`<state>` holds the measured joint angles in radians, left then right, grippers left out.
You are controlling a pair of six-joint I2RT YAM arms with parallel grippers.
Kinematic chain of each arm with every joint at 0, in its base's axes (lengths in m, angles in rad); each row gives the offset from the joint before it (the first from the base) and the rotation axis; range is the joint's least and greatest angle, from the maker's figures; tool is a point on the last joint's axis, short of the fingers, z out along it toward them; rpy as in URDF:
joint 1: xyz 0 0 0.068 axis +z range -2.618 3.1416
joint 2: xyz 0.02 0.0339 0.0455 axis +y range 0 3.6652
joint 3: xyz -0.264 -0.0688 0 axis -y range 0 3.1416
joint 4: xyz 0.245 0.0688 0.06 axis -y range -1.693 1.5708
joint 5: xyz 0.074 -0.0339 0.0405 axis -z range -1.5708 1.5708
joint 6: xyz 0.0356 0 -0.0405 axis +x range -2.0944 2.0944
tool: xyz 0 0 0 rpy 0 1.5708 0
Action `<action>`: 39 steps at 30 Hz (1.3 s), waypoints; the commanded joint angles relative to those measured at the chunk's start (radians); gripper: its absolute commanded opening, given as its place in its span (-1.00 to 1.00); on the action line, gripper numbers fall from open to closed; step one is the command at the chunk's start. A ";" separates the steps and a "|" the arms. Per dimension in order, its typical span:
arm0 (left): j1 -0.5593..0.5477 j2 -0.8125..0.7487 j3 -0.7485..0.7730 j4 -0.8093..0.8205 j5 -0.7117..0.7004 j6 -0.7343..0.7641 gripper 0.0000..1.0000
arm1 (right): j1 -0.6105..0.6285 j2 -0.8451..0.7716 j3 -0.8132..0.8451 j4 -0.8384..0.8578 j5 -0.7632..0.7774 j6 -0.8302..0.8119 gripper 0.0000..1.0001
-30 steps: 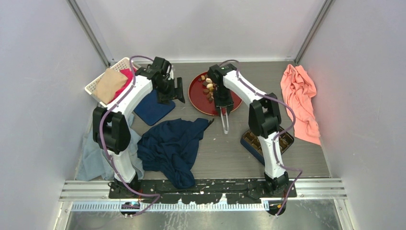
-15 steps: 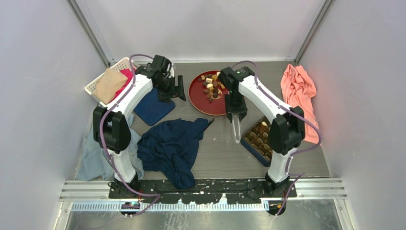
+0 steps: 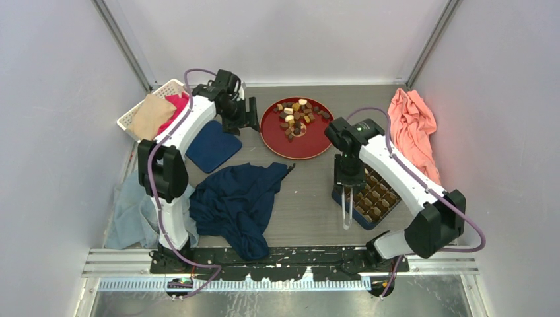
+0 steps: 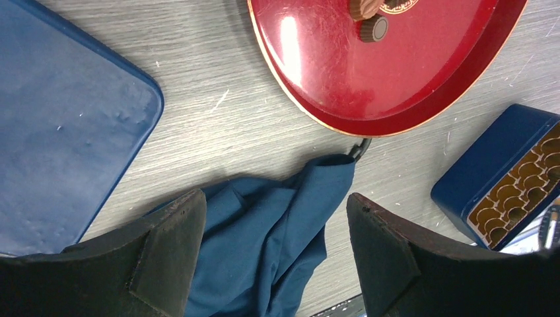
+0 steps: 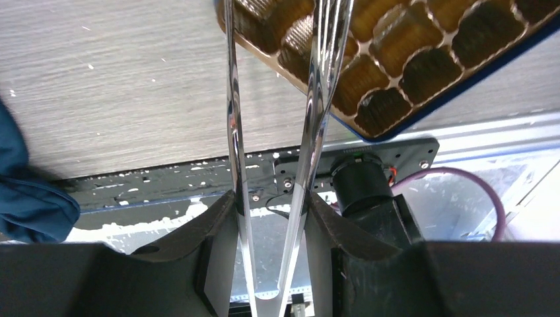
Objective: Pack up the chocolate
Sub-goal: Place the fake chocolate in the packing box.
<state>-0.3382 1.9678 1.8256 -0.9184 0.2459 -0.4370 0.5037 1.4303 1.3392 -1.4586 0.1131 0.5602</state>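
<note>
Many chocolate pieces [image 3: 297, 117], tongs [image 5: 320, 72] crossing box [image 5: 409, 72] edge

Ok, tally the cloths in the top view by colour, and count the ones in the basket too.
Salmon cloth: 1
Navy cloth: 1
Pale blue cloth: 1
Tan cloth, in the basket: 1
Pink cloth, in the basket: 1
Total: 5

No writing, label, brand or number can be read on anything in view.
</note>
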 commanded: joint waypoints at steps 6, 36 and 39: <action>0.006 0.023 0.055 0.000 0.048 -0.016 0.57 | -0.004 -0.162 -0.186 0.043 -0.043 0.165 -0.46; 0.005 0.058 0.086 0.002 0.064 -0.032 0.56 | -0.003 -0.068 -0.258 0.083 -0.047 0.093 -0.45; 0.005 0.069 0.095 0.001 0.068 -0.032 0.56 | -0.003 -0.060 -0.266 0.090 -0.046 0.092 -0.45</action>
<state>-0.3382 2.0323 1.8675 -0.9222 0.2893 -0.4675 0.5030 1.3621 1.0752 -1.3689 0.0685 0.6605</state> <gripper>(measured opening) 0.780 0.441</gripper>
